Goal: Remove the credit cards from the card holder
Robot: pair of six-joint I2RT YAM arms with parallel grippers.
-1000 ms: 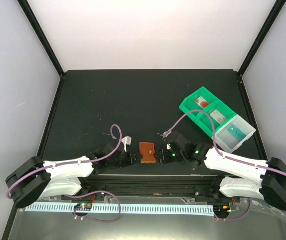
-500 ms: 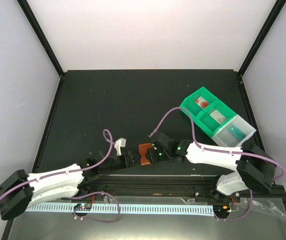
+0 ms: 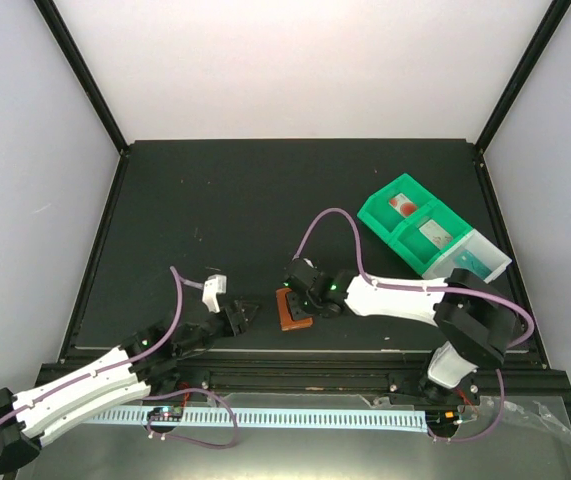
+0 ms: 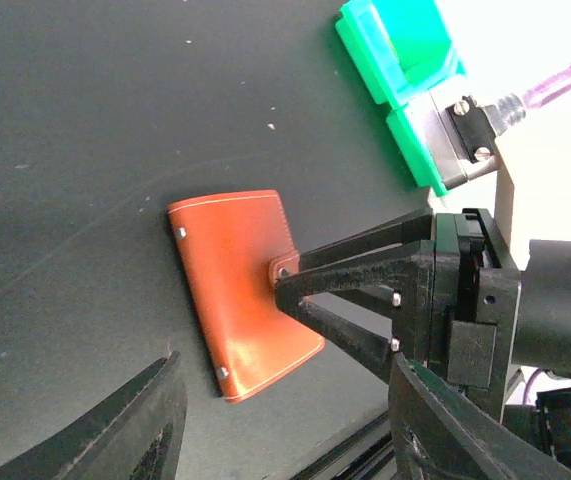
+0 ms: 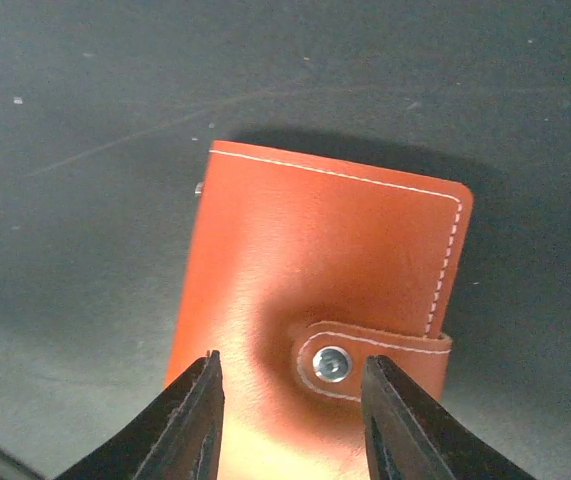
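The card holder (image 3: 291,309) is a closed brown leather wallet, lying flat near the table's front edge with its tab snapped. It also shows in the left wrist view (image 4: 235,280) and the right wrist view (image 5: 325,240). My right gripper (image 3: 295,298) is open just above it, its tips either side of the snap tab (image 5: 332,364). My left gripper (image 3: 246,315) is open and empty, a little to the holder's left. A white card with a red blot (image 3: 401,204) and a pale card (image 3: 433,235) lie in the green tray. Anything inside the holder is hidden.
The green compartmented tray (image 3: 380,222) stands at the back right with a clear section (image 3: 470,262) at its near end; it also shows in the left wrist view (image 4: 405,50). The table's metal front rail (image 3: 295,375) runs just in front of the holder.
My right gripper has swung left over the card holder. My left arm has drawn back to the left, away from it. The holder now lies slightly turned.
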